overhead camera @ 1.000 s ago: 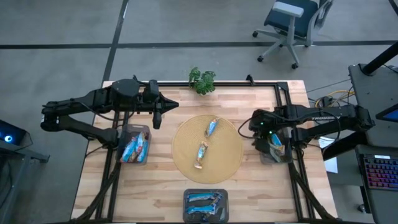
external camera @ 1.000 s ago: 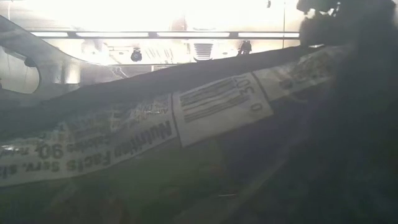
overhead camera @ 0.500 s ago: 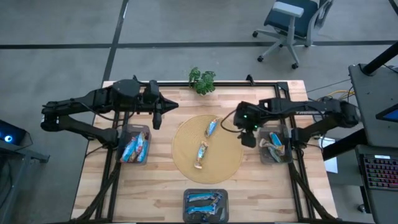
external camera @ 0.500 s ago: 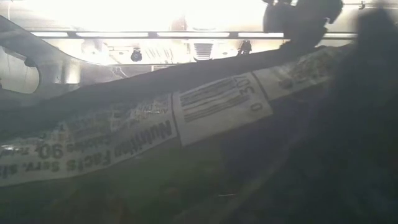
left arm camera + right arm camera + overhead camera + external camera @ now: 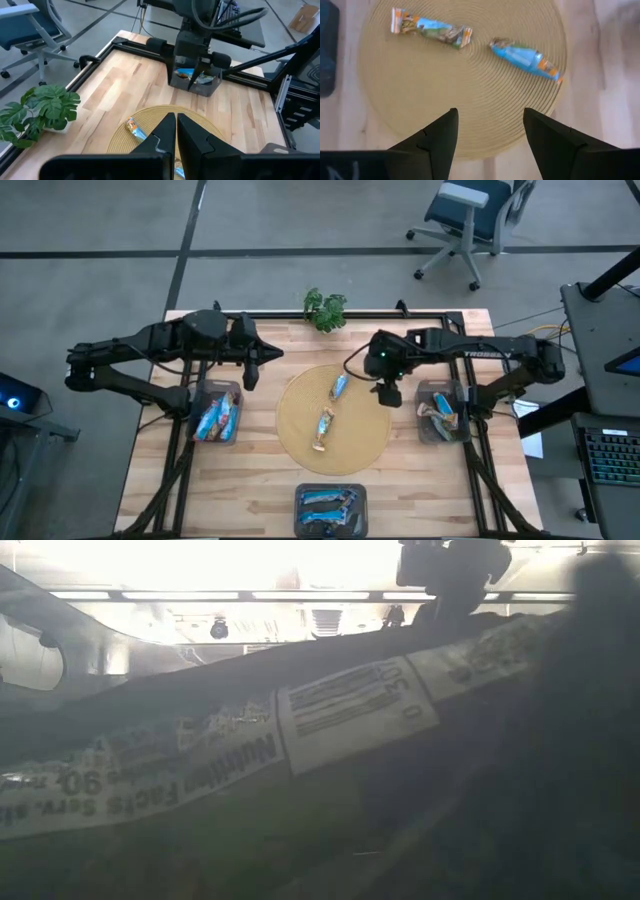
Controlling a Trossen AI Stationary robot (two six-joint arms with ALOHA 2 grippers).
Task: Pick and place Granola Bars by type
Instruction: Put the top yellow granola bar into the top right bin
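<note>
Wooden table (image 5: 250,480): two granola bars (image 5: 340,386) on round mat (image 5: 300,420). Right gripper (image 5: 388,394) spread, empty, hovering at mat's right edge. Left gripper (image 5: 252,370) closed, left of mat.

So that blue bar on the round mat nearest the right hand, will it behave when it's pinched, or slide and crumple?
The blue bar looks small and flat, so it is probably light. Its glossy wrapper may slip, though the woven mat should hold it somewhat against a nudge. The crimped wrapper ends look floppy, so a pinch across the middle is likely safer. The right hand hangs open above the mat's edge.
</note>
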